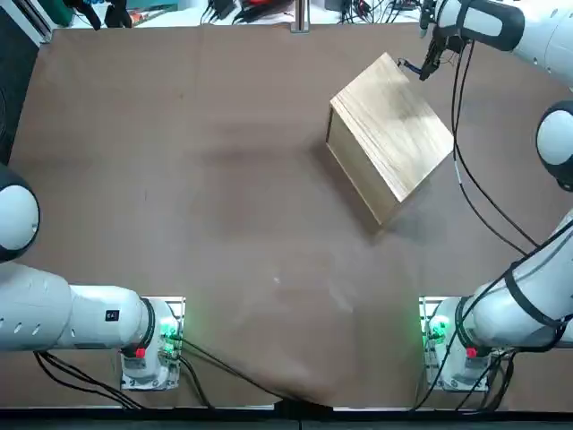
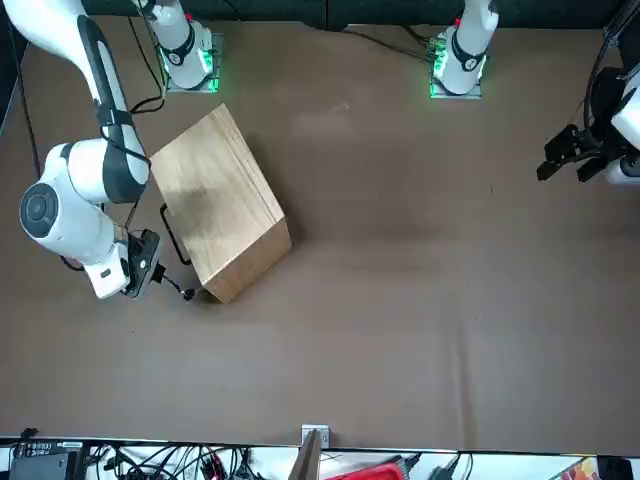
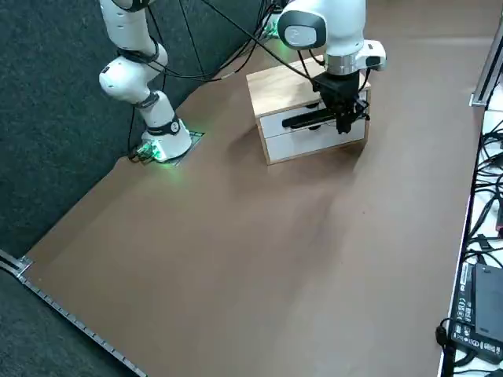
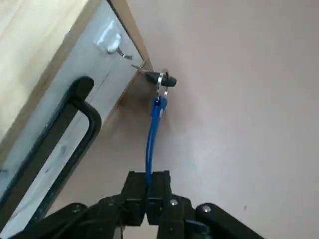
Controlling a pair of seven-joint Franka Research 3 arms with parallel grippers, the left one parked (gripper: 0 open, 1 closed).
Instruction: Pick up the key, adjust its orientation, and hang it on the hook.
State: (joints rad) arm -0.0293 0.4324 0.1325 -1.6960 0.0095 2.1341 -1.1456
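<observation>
No words, labels, brands, numbers or signs can be read in any view. The black device [image 3: 476, 312] at the lower right of the right side view bears small pale print, too small to read. At the lower right of the front view, a colourful printed item [image 2: 577, 470] shows partly at the edge of the frame, with no readable lettering on it.
</observation>
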